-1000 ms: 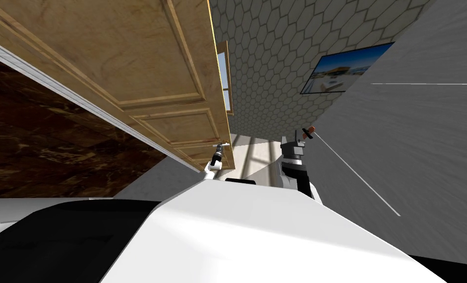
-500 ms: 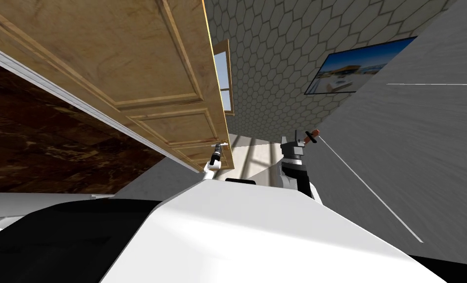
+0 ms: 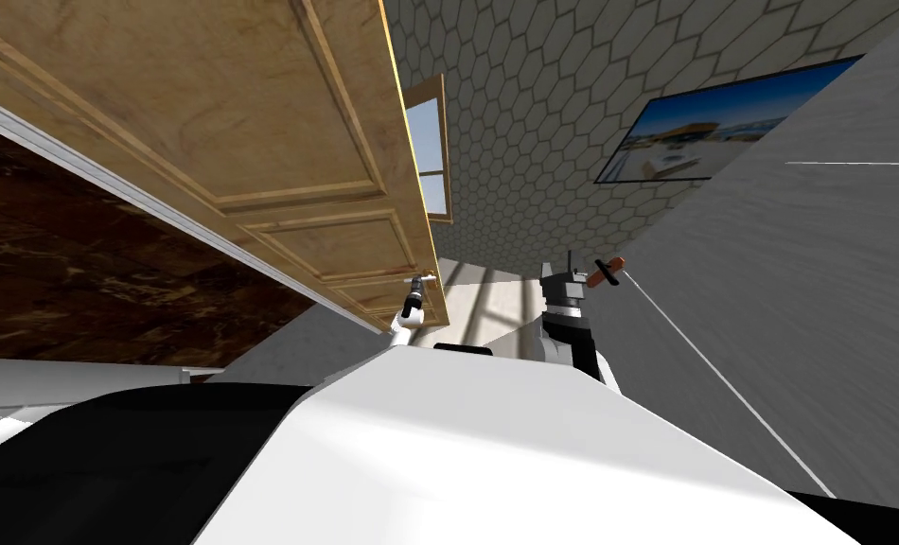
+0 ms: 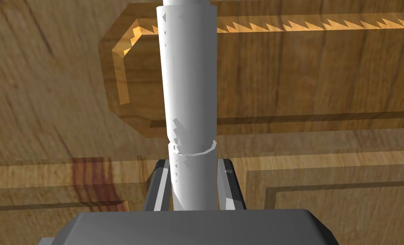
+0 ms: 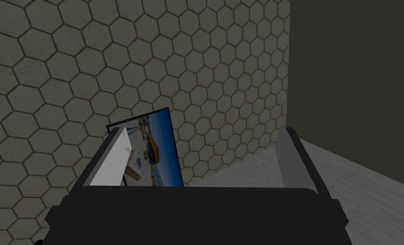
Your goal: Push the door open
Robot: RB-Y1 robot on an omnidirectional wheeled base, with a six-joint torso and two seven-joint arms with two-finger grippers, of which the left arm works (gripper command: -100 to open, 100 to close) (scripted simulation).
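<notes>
Since the job was a push rather than a pull, the door point(image 3: 249, 142) was a broad face to drive by its handle. It stood at the left of the scene, running from near to far, with its free edge toward the middle, and it looked partly swung, because a hexagon-tiled wall point(image 3: 533, 114) and a window point(image 3: 429, 142) showed past that edge. It was warm, grained wood, set with rectangular raised panels inside stepped mouldings. Near the free edge sat the handle point(image 4: 189, 85), a smooth, pale grey cylinder with a thin collar ring, lying across a chamfer-cornered panel. The left gripper point(image 4: 193, 168) had closed on that handle, one thin blade pressed against each side of it. Such a grip probably gave the arm a firm point far from the hinge, where a push would turn the door most easily. A likely risk was the smooth, round bar sliding between the flat blades if the push ran off line. The right gripper point(image 5: 202, 132) hung to the right of the door, near the middle of the scene, its fingers wide apart and holding nothing, seemingly kept out of the swing. Beyond the door lay a pale floor point(image 3: 495, 293). A dark marbled surface point(image 3: 79, 284) sat at the near left, and a plain grey wall point(image 3: 817, 331) rose at the right.
</notes>
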